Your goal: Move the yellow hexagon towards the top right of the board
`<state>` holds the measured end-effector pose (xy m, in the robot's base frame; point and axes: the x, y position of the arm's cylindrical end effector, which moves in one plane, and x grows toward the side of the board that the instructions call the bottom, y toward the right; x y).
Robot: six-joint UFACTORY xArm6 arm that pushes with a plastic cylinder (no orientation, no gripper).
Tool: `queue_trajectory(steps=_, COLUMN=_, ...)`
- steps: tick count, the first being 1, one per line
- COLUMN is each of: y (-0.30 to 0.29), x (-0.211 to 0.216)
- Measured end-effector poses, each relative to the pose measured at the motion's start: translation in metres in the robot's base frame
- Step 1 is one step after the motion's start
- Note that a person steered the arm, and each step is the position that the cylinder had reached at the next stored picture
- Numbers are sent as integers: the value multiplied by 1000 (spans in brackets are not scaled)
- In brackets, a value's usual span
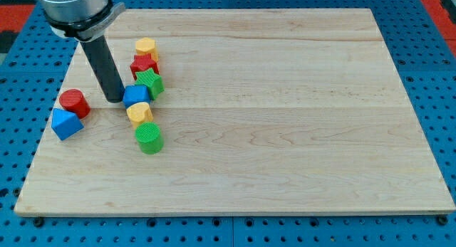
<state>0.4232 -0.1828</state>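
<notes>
Our tip [114, 99] just left of blue block [135, 95], yellow heart [140, 113] touching below it at table [285, 133] left, green cylinder [149, 138] beneath, no pincer or containers seen.

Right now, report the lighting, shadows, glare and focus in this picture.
Camera view: light is even and soft, with no glare on the wooden board; blocks such as the green cylinder cast only faint shadows; my tip and the yellow hexagon look sharp; the arm's top is cropped.
</notes>
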Motion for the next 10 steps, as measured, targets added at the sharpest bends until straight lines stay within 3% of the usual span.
queue_trajectory(steps=4, y=6, x=0)
queue_trajectory(steps=7, y=-71, x=-34)
queue_trajectory(steps=9, y=-92, x=-6)
queue_trajectory(steps=10, y=-107, x=-39)
